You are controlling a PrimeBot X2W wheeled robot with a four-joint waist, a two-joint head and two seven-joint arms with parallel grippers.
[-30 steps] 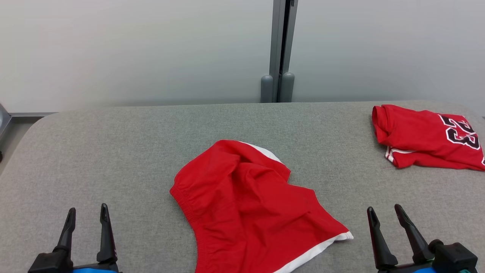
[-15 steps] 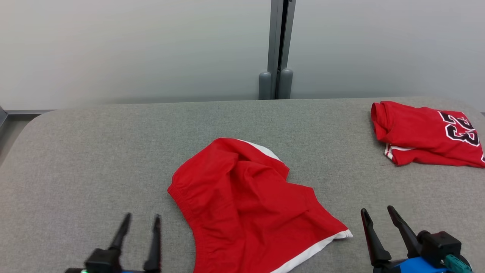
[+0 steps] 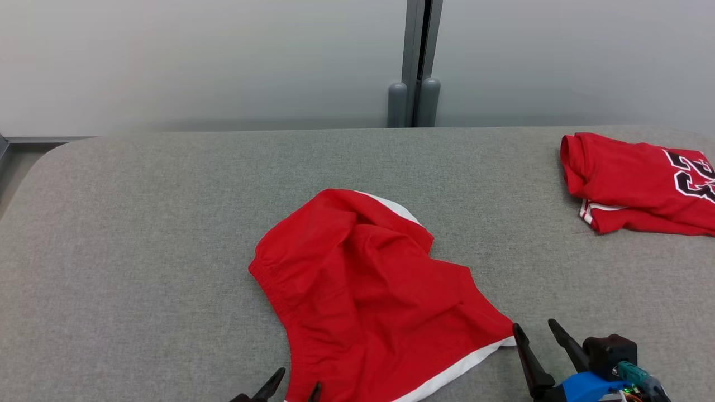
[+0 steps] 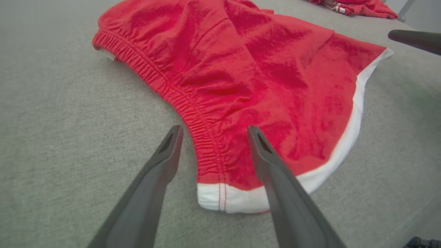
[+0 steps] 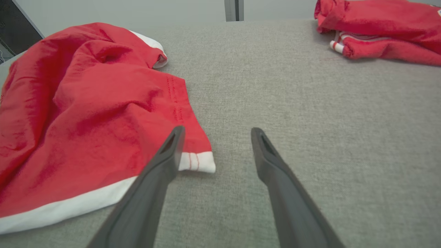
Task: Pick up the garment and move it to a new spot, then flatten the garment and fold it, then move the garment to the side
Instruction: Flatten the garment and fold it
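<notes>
Red shorts with white trim (image 3: pixel 368 290) lie crumpled in the middle of the grey table (image 3: pixel 139 234). My left gripper (image 3: pixel 297 378) is open at the near end of the elastic waistband, its fingertips just showing at the bottom of the head view. In the left wrist view the left gripper (image 4: pixel 213 132) straddles the waistband of the shorts (image 4: pixel 241 79) above the white corner. My right gripper (image 3: pixel 534 328) is open beside the white-edged right corner. In the right wrist view the right gripper (image 5: pixel 217 132) has that corner of the shorts (image 5: pixel 82 113) between its open fingers.
A folded red jersey with black numbers (image 3: pixel 637 184) lies at the table's far right, also at the top of the right wrist view as the jersey (image 5: pixel 379 27). A grey post (image 3: pixel 416 61) stands behind the table against the pale wall.
My left gripper has moved right, from the open table to the shorts' waistband. My right gripper has shifted left toward the white corner. The camera has tilted and the scene has shifted.
</notes>
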